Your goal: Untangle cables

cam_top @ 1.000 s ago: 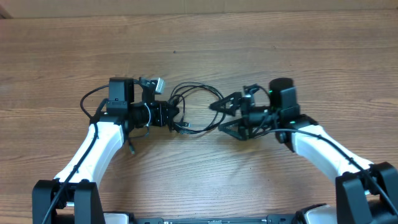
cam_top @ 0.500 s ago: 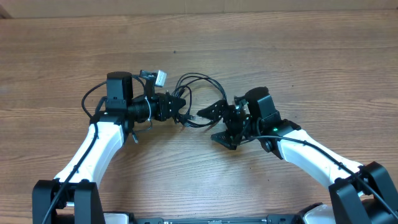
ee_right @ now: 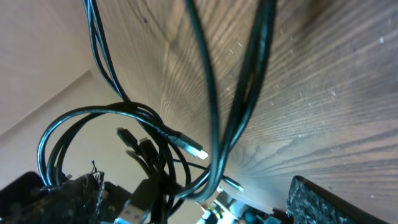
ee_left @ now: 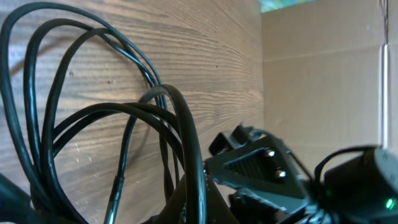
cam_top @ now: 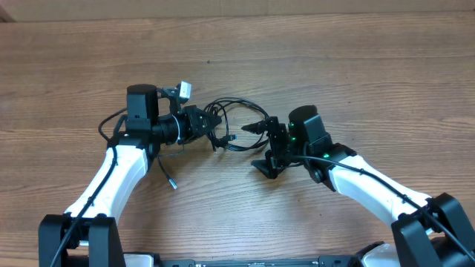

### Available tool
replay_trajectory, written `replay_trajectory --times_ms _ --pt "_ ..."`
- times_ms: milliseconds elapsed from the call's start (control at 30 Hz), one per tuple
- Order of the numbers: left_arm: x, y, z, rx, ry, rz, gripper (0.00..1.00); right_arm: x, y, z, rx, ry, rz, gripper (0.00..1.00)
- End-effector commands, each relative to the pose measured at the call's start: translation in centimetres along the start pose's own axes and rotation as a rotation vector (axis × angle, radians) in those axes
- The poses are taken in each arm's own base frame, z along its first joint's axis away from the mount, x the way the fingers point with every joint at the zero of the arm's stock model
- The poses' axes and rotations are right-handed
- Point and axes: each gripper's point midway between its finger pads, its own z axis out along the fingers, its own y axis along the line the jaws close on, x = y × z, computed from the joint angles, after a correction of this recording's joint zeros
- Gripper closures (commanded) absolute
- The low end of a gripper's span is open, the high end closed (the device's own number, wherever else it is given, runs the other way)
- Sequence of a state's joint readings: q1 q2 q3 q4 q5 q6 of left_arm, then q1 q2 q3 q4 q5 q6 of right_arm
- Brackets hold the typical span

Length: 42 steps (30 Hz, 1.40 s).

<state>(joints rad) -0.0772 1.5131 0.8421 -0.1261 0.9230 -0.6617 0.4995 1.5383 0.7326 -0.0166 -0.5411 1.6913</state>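
Clamping tight, the left gripper (cam_top: 213, 130) is pinching the cables (cam_top: 236, 104) where their strands are bunching together, its jaws shut on the knot near the middle of the table (cam_top: 334, 59). From that pinch thin black loops are fanning out toward the right gripper (cam_top: 261, 147), which is facing the left one with its jaws standing wide apart and gripping nothing. In the right wrist view its two fingers (ee_right: 68, 194) are showing at the lower corners, and several strands are crossing the gap between them, one ending in a small silver-tipped plug (ee_right: 198, 151); whether any strand is touching a finger I cannot tell. Overhead, the largest loop is arching over the wood on the far side of both grippers. A small white piece (cam_top: 184, 90) is showing just beside the left wrist; whether it belongs to the cables I cannot tell. One loose strand (cam_top: 169, 176) with a pale tip is trailing across the table beside the left arm (cam_top: 119, 170), while the right arm (cam_top: 371, 182) is reaching in from the opposite side.
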Motion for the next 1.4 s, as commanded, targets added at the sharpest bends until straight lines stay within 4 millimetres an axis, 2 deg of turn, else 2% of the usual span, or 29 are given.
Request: replay_trajectory --times_ms 0,67,167,367,467,867,1033,1100,1233,1367 --pt "0.6 -0.6 0.6 0.014 0.025 -0.116 0.96 0.2 0.4 0.4 -0.019 -0.066 0.081 0.03" --pt "1.0 -0.8 0.9 0.016 0.037 -0.107 0.96 0.1 0.3 0.7 -0.021 -0.098 0.068 0.07" --pt "1.5 -1.2 1.3 0.020 0.056 -0.101 0.96 0.0 0.2 0.8 -0.024 -0.127 0.058 0.21" --pt "2.0 -1.6 1.8 0.026 0.071 -0.111 0.96 -0.6 -0.3 0.7 -0.005 -0.161 0.070 0.73" --pt "2.0 -1.6 1.8 0.027 0.072 -0.112 0.96 -1.0 -1.2 0.6 0.026 -0.183 0.085 0.95" --pt "1.8 -1.5 1.8 0.017 0.062 -0.112 0.96 -1.1 -1.4 0.6 0.034 -0.183 0.086 0.96" --pt "1.2 -0.6 1.8 -0.027 0.025 0.103 0.96 0.2 -0.9 0.8 0.025 -0.105 0.076 0.96" --pt "0.9 0.4 1.8 -0.077 0.007 0.160 0.96 1.1 0.0 0.9 -0.005 -0.056 0.057 0.96" --pt "-0.2 4.4 0.9 -0.303 -0.073 0.140 0.96 2.9 1.7 0.7 -0.062 0.051 0.017 0.96" --pt "0.3 7.0 0.0 -0.440 -0.071 0.128 0.96 3.5 2.2 0.1 -0.070 0.124 0.016 0.96"
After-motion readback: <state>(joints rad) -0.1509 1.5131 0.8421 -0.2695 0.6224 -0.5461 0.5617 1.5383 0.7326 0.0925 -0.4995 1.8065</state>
